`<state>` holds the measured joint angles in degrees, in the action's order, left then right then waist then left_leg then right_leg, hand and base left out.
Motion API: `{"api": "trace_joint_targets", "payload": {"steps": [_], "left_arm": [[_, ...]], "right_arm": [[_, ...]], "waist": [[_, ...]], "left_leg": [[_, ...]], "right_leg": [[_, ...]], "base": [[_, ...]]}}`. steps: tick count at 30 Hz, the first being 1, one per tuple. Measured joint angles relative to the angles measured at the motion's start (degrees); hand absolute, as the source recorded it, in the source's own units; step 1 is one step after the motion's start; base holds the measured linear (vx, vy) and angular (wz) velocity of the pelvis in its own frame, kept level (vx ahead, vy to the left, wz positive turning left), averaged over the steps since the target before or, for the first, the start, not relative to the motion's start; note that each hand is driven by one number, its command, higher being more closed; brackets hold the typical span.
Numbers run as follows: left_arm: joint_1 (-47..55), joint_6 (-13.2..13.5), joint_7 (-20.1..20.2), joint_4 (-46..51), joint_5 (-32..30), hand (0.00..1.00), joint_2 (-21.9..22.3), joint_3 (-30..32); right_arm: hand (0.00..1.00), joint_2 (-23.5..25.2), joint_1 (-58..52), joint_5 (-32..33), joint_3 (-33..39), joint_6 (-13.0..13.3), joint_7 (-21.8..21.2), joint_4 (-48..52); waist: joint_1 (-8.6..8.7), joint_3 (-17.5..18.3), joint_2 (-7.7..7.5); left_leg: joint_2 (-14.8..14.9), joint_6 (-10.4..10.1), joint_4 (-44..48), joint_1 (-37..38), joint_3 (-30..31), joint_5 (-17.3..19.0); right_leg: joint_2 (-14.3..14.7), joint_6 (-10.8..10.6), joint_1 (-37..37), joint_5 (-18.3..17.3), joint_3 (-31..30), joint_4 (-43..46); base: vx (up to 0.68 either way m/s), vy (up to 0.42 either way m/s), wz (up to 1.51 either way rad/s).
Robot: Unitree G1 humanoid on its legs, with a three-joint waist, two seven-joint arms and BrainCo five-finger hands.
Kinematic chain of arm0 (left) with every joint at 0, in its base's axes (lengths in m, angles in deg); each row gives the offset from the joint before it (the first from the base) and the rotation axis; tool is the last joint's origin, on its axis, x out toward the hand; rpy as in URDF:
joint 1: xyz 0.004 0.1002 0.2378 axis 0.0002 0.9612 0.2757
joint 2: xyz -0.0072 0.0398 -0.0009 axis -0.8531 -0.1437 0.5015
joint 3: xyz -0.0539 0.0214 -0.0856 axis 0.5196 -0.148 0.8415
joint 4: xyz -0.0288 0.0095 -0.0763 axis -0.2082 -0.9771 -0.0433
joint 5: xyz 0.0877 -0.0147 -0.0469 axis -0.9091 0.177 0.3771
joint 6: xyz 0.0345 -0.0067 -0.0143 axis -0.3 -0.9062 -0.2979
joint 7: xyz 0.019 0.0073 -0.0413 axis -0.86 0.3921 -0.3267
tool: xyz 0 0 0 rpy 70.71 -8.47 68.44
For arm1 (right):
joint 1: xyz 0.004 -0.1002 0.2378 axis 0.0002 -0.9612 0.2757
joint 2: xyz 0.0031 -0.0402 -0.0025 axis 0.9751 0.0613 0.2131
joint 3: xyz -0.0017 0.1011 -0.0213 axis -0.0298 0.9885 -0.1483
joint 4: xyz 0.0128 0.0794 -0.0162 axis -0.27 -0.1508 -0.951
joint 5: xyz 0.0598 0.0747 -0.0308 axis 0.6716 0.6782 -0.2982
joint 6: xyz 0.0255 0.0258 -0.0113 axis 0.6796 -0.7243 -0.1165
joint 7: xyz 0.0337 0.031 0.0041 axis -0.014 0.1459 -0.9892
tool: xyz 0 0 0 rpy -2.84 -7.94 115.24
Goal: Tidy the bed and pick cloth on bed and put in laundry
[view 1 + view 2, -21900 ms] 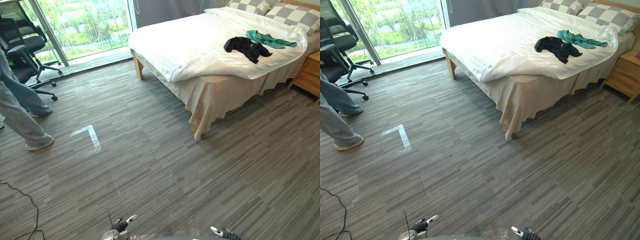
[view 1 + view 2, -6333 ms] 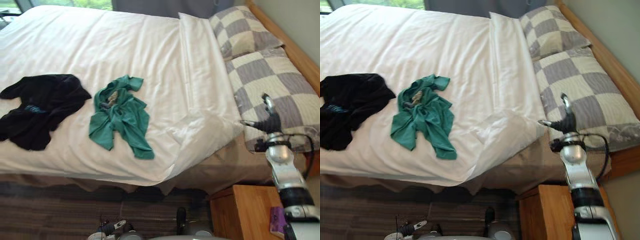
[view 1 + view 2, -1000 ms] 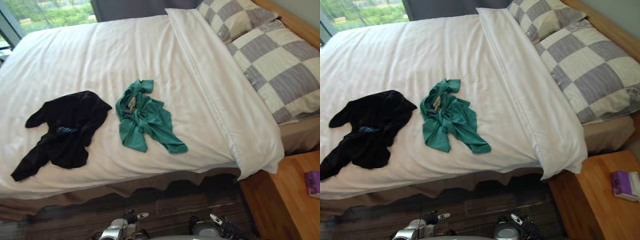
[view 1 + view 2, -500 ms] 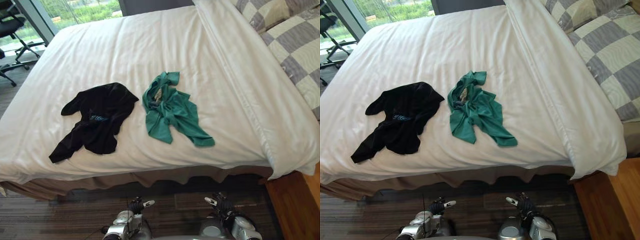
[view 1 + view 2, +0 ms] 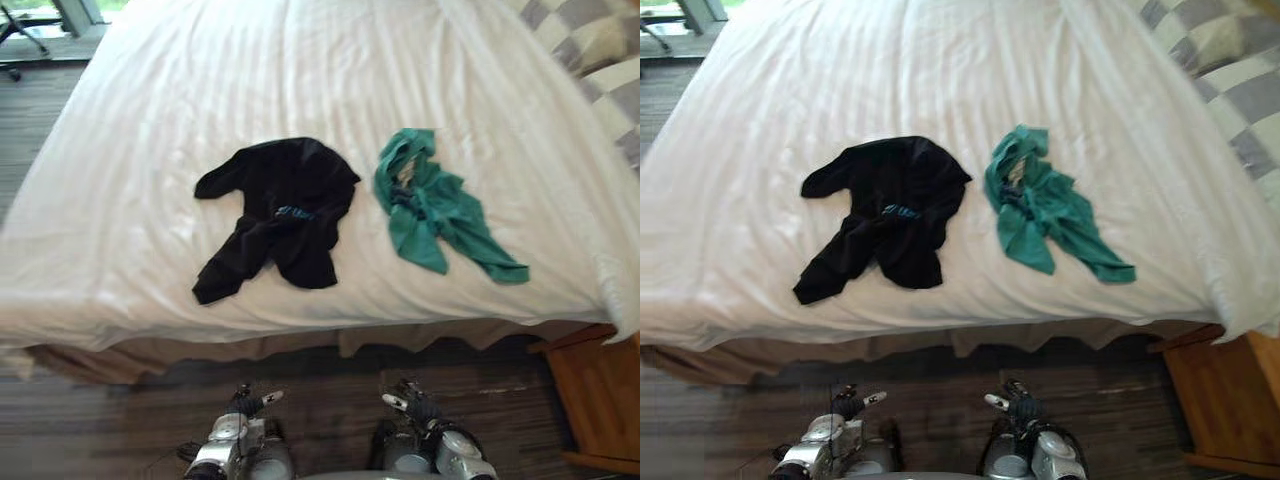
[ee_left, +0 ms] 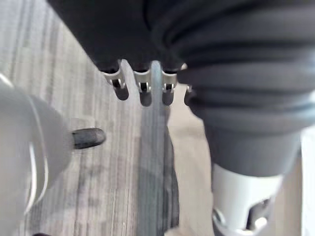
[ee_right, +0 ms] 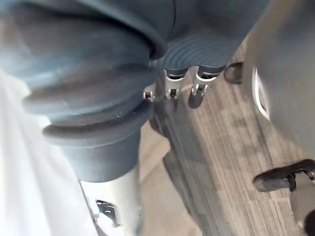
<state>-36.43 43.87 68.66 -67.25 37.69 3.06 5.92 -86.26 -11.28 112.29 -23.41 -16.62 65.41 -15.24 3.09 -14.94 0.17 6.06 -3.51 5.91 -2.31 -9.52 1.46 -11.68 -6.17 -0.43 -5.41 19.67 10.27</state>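
Two garments lie on the white duvet (image 5: 130,180) near its front edge: a black top (image 5: 280,205) crumpled about the middle and a green top (image 5: 432,205) near it toward the robot's right, the two apart with a strip of bare cover between them. Both look like thin, limp cloth, light and not fragile, likely to sag and trail their sleeves when lifted and to slide easily over the smooth cover. The surest hold is probably a pinch into the bunched middle of each piece, where the folds stack up, rather than a flat hem or a stray sleeve. The left hand (image 5: 243,404) and right hand (image 5: 408,404) hang low over the floor (image 5: 330,385) below that edge, fingers loose and straight, thumbs apart, nothing in either, well short of the clothes
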Motion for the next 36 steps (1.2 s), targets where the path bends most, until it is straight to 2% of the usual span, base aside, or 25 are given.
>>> {"api": "trace_joint_targets", "payload": {"steps": [1, 4, 6, 7, 9, 11, 13, 14, 15, 16, 17, 18, 19, 20, 21, 22, 25, 26, 29, 30, 32, 34, 36], "left_arm": [[0.3, -0.6, -1.2, -0.2, 1.9, 0.0, 0.3, 1.2], [4.2, 0.3, -4.1, -2.2, 8.3, 0.0, -0.4, 9.8], [7.8, 3.1, -5.3, -4.1, 14.2, 0.0, -0.3, 18.2], [10.0, 5.3, -5.9, -4.7, 18.3, 0.0, -0.2, 28.4], [11.2, 9.0, -6.0, -4.5, 22.2, 0.0, -1.0, 39.4], [12.0, 14.8, -7.0, -3.4, 26.5, 0.0, -4.3, 57.6], [13.3, 21.0, -8.3, -1.0, 29.3, 0.0, -8.3, 67.5], [13.8, 25.7, -8.4, 0.8, 31.1, 0.0, -12.1, 71.4], [14.0, 28.4, -8.6, 2.0, 31.5, 0.0, -14.0, 72.4], [14.4, 32.3, -9.3, 4.8, 31.7, 0.0, -17.0, 72.9], [14.7, 35.9, -11.3, 8.7, 30.9, 0.0, -20.8, 72.2], [14.5, 37.1, -12.2, 10.8, 30.1, 0.0, -22.0, 71.9], [13.9, 39.3, -13.5, 15.8, 28.1, 0.0, -23.9, 70.8], [13.7, 39.4, -14.8, 18.8, 26.3, 0.0, -24.7, 69.9], [12.9, 39.0, -16.7, 24.4, 21.5, 0.0, -26.3, 68.3], [12.2, 37.5, -17.3, 28.2, 17.3, 0.0, -27.4, 67.4], [9.2, 32.5, -16.7, 36.3, 8.4, 0.0, -29.8, 64.1], [8.3, 31.4, -16.5, 37.5, 7.3, 0.0, -30.1, 63.2], [3.6, 25.6, -15.6, 38.8, 0.1, 0.0, -31.4, 54.9], [2.4, 23.6, -15.8, 38.5, -3.6, 0.0, -31.4, 51.4], [-0.9, 18.9, -15.7, 35.7, -12.0, 0.0, -31.4, 40.3], [-4.0, 14.7, -15.2, 32.2, -16.1, 0.0, -31.0, 30.9], [-5.9, 12.5, -14.3, 29.7, -18.0, 0.0, -29.7, 27.0]], "right_arm": [[0.0, 0.0, -0.5, 1.6, 1.6, -0.1, 1.3, -0.5], [0.0, 1.2, -2.0, 7.0, 7.7, -0.1, 5.4, -0.7], [0.0, 1.3, -2.9, 10.2, 14.8, 0.9, 8.4, -0.6], [0.0, 1.1, -4.2, 11.3, 21.5, 2.4, 10.7, -0.2], [0.0, 0.5, -5.9, 11.8, 27.9, 4.8, 13.0, 0.0], [0.0, -1.9, -7.4, 12.1, 37.9, 7.9, 15.8, 0.0], [0.0, -5.4, -7.7, 11.9, 44.3, 12.3, 18.7, 0.0], [0.0, -8.7, -7.6, 11.8, 47.7, 15.2, 20.4, 0.2], [0.0, -10.4, -7.5, 11.4, 48.8, 16.8, 21.4, 0.4], [0.0, -12.9, -7.7, 10.8, 49.7, 18.7, 22.7, 2.1], [0.0, -15.6, -7.5, 6.9, 49.6, 20.6, 26.5, 5.6], [0.0, -16.3, -7.5, 4.5, 49.5, 21.1, 28.6, 7.8], [0.0, -17.6, -7.6, 0.5, 48.3, 22.5, 32.0, 14.2], [0.0, -18.2, -7.6, -1.5, 47.6, 22.5, 33.6, 18.3], [0.0, -20.0, -7.5, -5.2, 45.4, 22.2, 36.2, 26.2], [0.0, -21.8, -7.1, -8.1, 43.4, 21.0, 36.9, 31.3], [0.0, -24.8, -3.6, -14.7, 35.3, 17.3, 35.6, 41.2], [0.0, -24.7, -2.9, -15.0, 33.4, 16.5, 34.5, 42.4], [0.0, -24.5, 0.1, -16.2, 23.9, 13.4, 29.4, 43.5], [0.0, -24.4, 0.9, -16.8, 21.6, 13.1, 29.0, 43.4], [0.0, -23.7, 4.0, -18.5, 14.6, 12.6, 29.0, 42.5], [0.0, -22.4, 6.6, -19.5, 9.0, 11.9, 29.0, 41.0], [0.0, -21.6, 8.2, -20.4, 5.4, 11.3, 28.9, 39.4]], "waist": [[-0.65, 0.0, 0.08], [-1.22, 0.1, -1.12], [-1.24, 0.3, -1.82], [-1.84, 0.3, -1.83], [-2.52, 0.3, -1.72], [-2.6, 1.0, -1.81], [-2.56, 2.4, -1.55], [-2.58, 3.6, -1.26], [-2.64, 4.0, -0.86], [-2.72, 5.3, -1.17], [-2.72, 6.1, -0.25], [-2.81, 6.9, -0.83], [-2.9, 7.7, -0.11], [-2.92, 7.9, 0.24], [-2.86, 9.0, 0.43], [-2.61, 9.6, 0.81], [-2.61, 10.4, 1.54], [-2.72, 10.4, 1.56], [-3.52, 10.6, 1.43], [-3.68, 10.6, 1.43], [-3.61, 10.6, 1.36], [-3.06, 10.6, 1.37], [-2.44, 10.6, 1.37]], "left_leg": [[-0.6, 0.2, -0.9, 0.4, -0.3, -1.0], [-0.9, -0.5, -3.0, 1.9, -0.7, -2.2], [-0.9, -0.7, -6.0, 3.4, -1.9, -3.8], [-0.8, -0.8, -8.3, 4.6, -2.2, -5.0], [-0.6, -0.9, -10.7, 5.7, -2.5, -6.2], [-0.3, -0.9, -11.7, 5.9, -2.7, -6.5], [-0.1, -1.3, -11.7, 5.6, -3.5, -5.6], [-0.1, -1.1, -11.8, 5.6, -3.7, -5.4], [-0.1, -1.1, -11.8, 5.6, -3.8, -5.4], [-0.1, -1.1, -11.8, 5.6, -3.8, -5.4], [-0.1, -1.2, -11.8, 5.5, -3.8, -5.5], [-0.1, -1.2, -11.8, 5.5, -3.8, -5.6], [-0.1, -1.1, -11.8, 5.5, -3.8, -5.6], [-0.1, -1.0, -11.8, 5.5, -3.8, -5.7], [-0.1, -0.9, -11.8, 5.4, -3.8, -5.7], [-0.1, -0.9, -11.8, 5.2, -4.0, -5.7], [0.5, -1.0, -11.7, 5.2, -5.4, -5.8], [0.7, -1.1, -11.7, 5.3, -5.7, -5.9], [1.5, -1.7, -11.7, 5.7, -9.1, -6.3], [1.6, -1.9, -11.4, 5.8, -10.2, -6.5], [1.8, -2.8, -11.4, 6.2, -12.5, -7.1], [2.2, -2.8, -11.4, 6.6, -14.0, -7.4], [2.6, -2.8, -11.4, 6.9, -14.7, -7.5]], "right_leg": [[-0.5, -0.9, 0.8, 0.5, 0.8, -0.4], [-0.3, -1.2, 2.8, 0.7, 2.5, -1.7], [0.0, -1.3, 3.2, 0.7, 2.5, -2.0], [0.3, -1.4, 3.4, 0.8, 2.4, -2.4], [0.8, -1.5, 3.6, 0.9, 2.5, -2.8], [1.1, -1.3, 4.3, 0.7, 3.0, -3.3], [1.4, -1.2, 4.4, 0.8, 3.1, -4.0], [1.5, -1.2, 4.5, 1.0, 3.1, -4.4], [1.5, -1.2, 4.5, 1.0, 3.1, -4.5], [1.5, -1.1, 4.5, 1.1, 3.1, -4.5], [1.5, -1.1, 4.5, 1.1, 3.1, -4.6], [1.5, -1.1, 4.5, 1.1, 3.1, -4.6], [1.5, -1.1, 4.5, 1.1, 3.1, -4.6], [1.5, -1.1, 4.5, 1.1, 3.1, -4.6], [1.6, -1.1, 4.4, 1.1, 3.0, -4.6], [1.6, -1.1, 4.1, 1.1, 2.8, -4.7], [2.5, -0.8, 3.9, 2.0, 1.3, -6.0], [2.7, -1.0, 3.8, 2.4, 0.9, -6.2], [3.5, -0.4, 2.7, 3.0, -1.0, -6.5], [3.6, -0.3, 2.6, 3.1, -1.4, -6.5], [3.9, 0.2, 2.2, 3.3, -2.9, -6.5], [4.4, 0.8, 2.0, 3.8, -4.0, -6.7], [4.7, 1.2, 2.1, 4.3, -4.8, -7.4]], "base": [[0.04, 0.084, 0.69], [0.04, 0.001, 0.26], [-0.01, -0.029, 0.02], [-0.02, -0.028, -0.03], [-0.01, -0.011, 0.02], [-0.07, -0.016, 0.06], [-0.06, 0.009, -0.07], [0.0, 0.02, -0.07], [0.0, 0.0, 0.0], [0.0, 0.0, 0.0], [0.0, 0.0, 0.0], [0.0, 0.0, 0.0], [0.0, 0.0, 0.0], [0.0, 0.0, 0.0], [0.0, 0.0, 0.0], [0.02, 0.004, -0.05], [0.04, -0.009, -0.19], [0.03, -0.018, -0.29], [0.04, -0.019, -0.32], [0.04, -0.007, -0.27], [0.0, -0.007, -0.31], [-0.02, -0.021, -0.3], [-0.02, -0.009, -0.25]]}}
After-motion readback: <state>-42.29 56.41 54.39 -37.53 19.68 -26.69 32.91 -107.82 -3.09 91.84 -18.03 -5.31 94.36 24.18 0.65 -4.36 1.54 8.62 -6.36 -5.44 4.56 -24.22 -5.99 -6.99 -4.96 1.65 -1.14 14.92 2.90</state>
